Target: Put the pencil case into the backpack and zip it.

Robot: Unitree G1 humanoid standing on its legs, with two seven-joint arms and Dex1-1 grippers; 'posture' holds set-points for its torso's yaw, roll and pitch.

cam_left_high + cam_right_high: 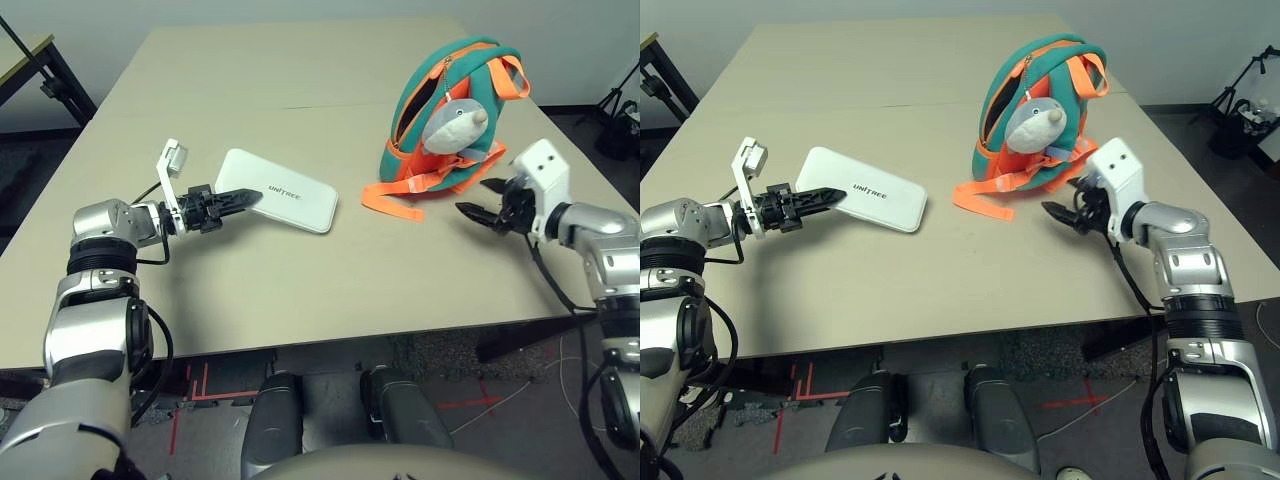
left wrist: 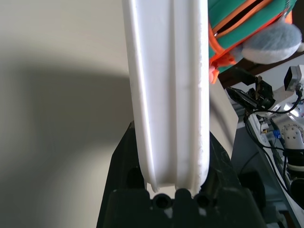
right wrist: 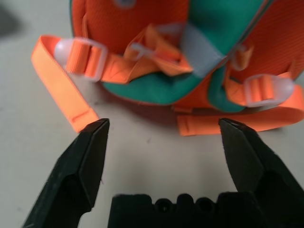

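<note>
Nearest the robot, the left gripper (image 1: 243,199) is clamped on the near-left end of the pencil case (image 1: 285,205), which is held above the table (image 1: 300,290). Further right, the right gripper (image 1: 482,205) is held with fingers spread apart, just beside the loose orange straps (image 1: 400,205). Beyond it, the backpack (image 1: 440,90) is stood upright with its zip open.

The pencil case (image 1: 279,203), a flat white rounded rectangle lettered "UNITREE", was held above the table left of the backpack (image 1: 448,110), apart from it. The small teal backpack stood upright, orange trim and straps trailing onto the table, grey-white plush animal on its front, zipper open.
</note>
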